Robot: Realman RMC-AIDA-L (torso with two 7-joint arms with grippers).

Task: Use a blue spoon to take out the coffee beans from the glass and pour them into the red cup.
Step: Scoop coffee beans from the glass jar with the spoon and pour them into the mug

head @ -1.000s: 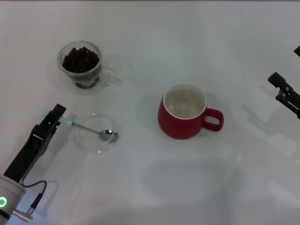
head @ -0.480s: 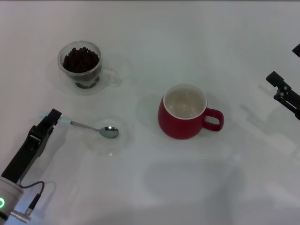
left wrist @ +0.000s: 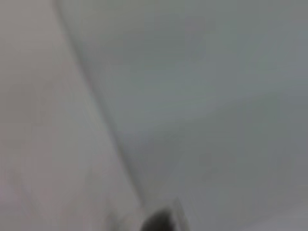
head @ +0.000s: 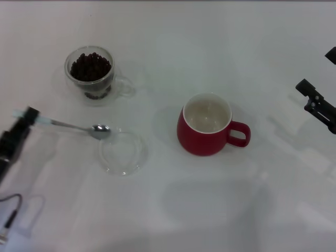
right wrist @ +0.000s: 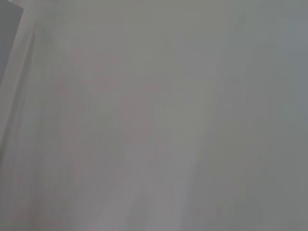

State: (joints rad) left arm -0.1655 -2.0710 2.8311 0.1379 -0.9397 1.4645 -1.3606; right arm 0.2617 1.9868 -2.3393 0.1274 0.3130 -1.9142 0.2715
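Note:
In the head view my left gripper (head: pixel 30 116) at the left edge is shut on the pale handle of the blue spoon (head: pixel 73 126). The spoon is held level above the table, its silver bowl by the far rim of the shallow glass dish (head: pixel 122 153). The glass (head: pixel 91 73) full of dark coffee beans (head: pixel 90 66) stands at the back left. The red cup (head: pixel 206 126), empty with a cream inside, stands mid-table with its handle to the right. My right gripper (head: pixel 316 103) is parked at the right edge. Both wrist views show only blurred pale surface.
The white table (head: pixel 210 210) runs wide around the cup and in front of the dish. A thin cable (head: pixel 11 210) hangs by my left arm at the lower left.
My left gripper has lifted the spoon out of the shallow dish and drawn it back and to the left. The dish has slid a little to the right; the glass, cup and right arm have stayed where they were.

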